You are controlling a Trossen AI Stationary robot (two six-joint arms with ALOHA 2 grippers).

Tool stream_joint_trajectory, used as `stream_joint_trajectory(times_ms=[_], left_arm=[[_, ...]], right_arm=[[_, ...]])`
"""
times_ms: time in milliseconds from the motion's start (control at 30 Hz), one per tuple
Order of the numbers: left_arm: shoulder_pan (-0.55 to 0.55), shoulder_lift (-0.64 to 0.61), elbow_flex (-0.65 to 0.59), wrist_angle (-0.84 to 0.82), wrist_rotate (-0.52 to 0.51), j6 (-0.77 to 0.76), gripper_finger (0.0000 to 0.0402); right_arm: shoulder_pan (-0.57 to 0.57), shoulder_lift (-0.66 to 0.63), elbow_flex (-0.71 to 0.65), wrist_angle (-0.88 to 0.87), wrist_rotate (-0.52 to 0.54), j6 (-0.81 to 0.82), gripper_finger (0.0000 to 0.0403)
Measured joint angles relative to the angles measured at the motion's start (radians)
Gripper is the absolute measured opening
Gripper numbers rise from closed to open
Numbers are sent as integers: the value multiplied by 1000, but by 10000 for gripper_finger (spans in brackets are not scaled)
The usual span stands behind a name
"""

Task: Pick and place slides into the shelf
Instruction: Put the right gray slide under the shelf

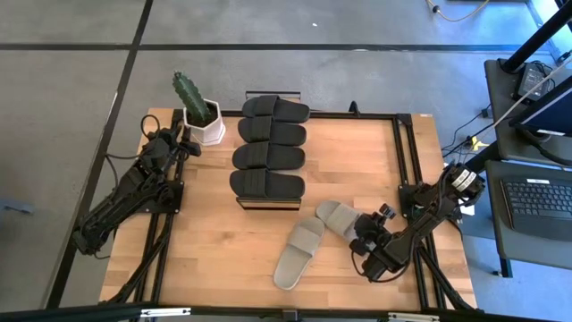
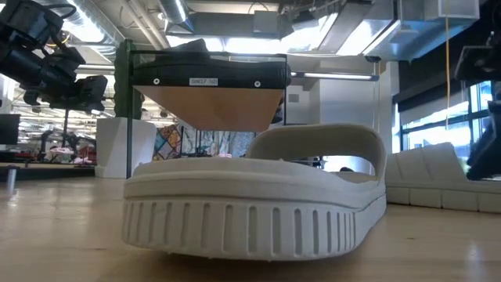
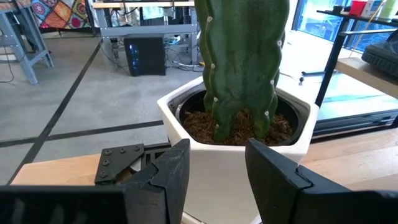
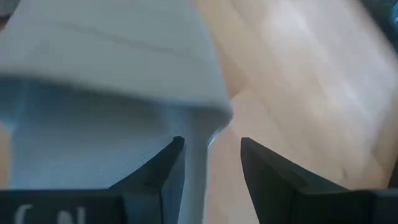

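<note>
The slides: four black slides [image 1: 268, 148] lie in a row on top of the shelf [image 1: 266, 202], well apart from both sets of jaws. The two grey-beige slides remain on the worktop [image 1: 223, 259]. One grey-beige slide [image 1: 339, 217] lies directly at the right gripper [image 1: 365, 234]; in the right wrist view its edge [image 4: 112, 93] sits just ahead of and partly between the jaws, which stand parted, and contact with it cannot be confirmed, so no grip is recorded. The second grey-beige slide [image 1: 298, 254] lies flat on the worktop just beside the right jaws, on their shelf-ward side, and fills the low view [image 2: 258, 204] with the shelf [image 2: 207, 86] behind it. The left gripper [image 1: 183, 143] waits at the far corner of the worktop, jaws open, with the white cactus pot [image 3: 236, 155] immediately in front of them, not held.
</note>
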Motion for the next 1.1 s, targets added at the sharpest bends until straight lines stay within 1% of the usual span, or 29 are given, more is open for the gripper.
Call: stream_joint_trajectory(times_ms=[133,233,333,433,533,700,933,967,1100], left_arm=[[0,0,0,0,0,0,147],[0,0,0,0,0,0,147],[0,0,0,0,0,0,147],[0,0,0,0,0,0,147],[0,0,0,0,0,0,147],[0,0,0,0,0,0,147],[0,0,0,0,0,0,147],[0,0,0,0,0,0,147],[0,0,0,0,0,2,147]], right_arm=[[-1,0,-19,4,73,1,155],[-8,0,-48,37,75,1,155],[-21,-2,-92,115,90,1,154],[-35,-3,-122,164,107,2,145],[-39,-3,-125,171,120,-1,126],[-48,-2,-128,171,173,-24,87],[-66,-2,-128,177,182,-26,12],[-68,-2,-128,177,183,-26,7],[-81,-2,-128,185,185,-25,10]])
